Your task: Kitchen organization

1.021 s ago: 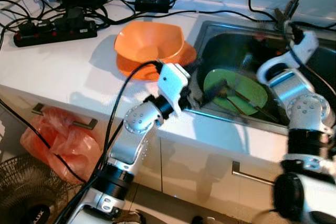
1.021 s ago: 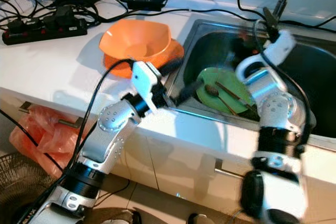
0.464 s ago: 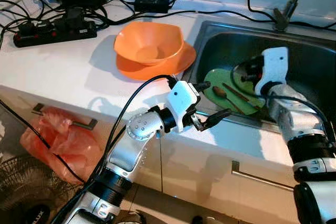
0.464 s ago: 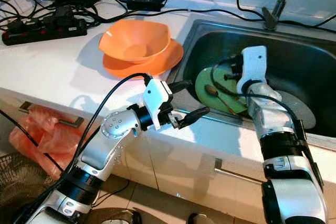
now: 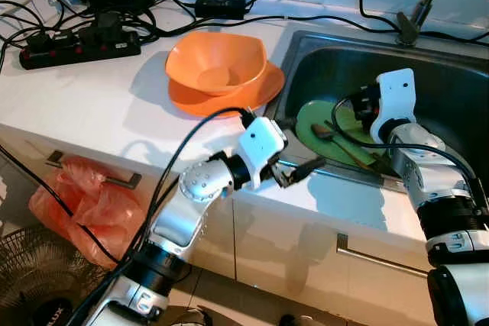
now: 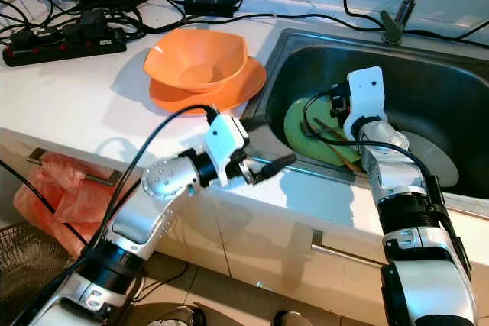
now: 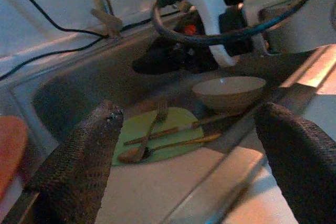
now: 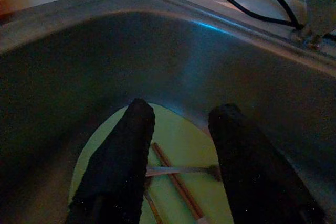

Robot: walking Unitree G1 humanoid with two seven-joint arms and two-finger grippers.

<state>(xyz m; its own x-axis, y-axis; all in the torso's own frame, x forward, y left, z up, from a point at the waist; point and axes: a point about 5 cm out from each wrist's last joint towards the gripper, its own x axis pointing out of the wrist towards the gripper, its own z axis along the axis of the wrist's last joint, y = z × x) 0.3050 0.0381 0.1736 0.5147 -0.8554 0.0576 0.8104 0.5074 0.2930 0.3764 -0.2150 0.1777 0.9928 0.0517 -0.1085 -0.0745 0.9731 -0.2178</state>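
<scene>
Dishes wait in the sink (image 5: 458,104): a green plate (image 5: 340,129) holding sticks (image 8: 176,182). The right gripper (image 8: 178,174) hangs open and empty above them, likely to grab one. The left gripper (image 5: 302,169) rests open and empty by the rim.

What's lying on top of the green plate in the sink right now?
On the green plate lie a spoon, a fork and chopsticks. The right gripper hangs open just above it, its fingers covering part of the plate.

Silver jointed arms, white wrist housings, black cables
</scene>
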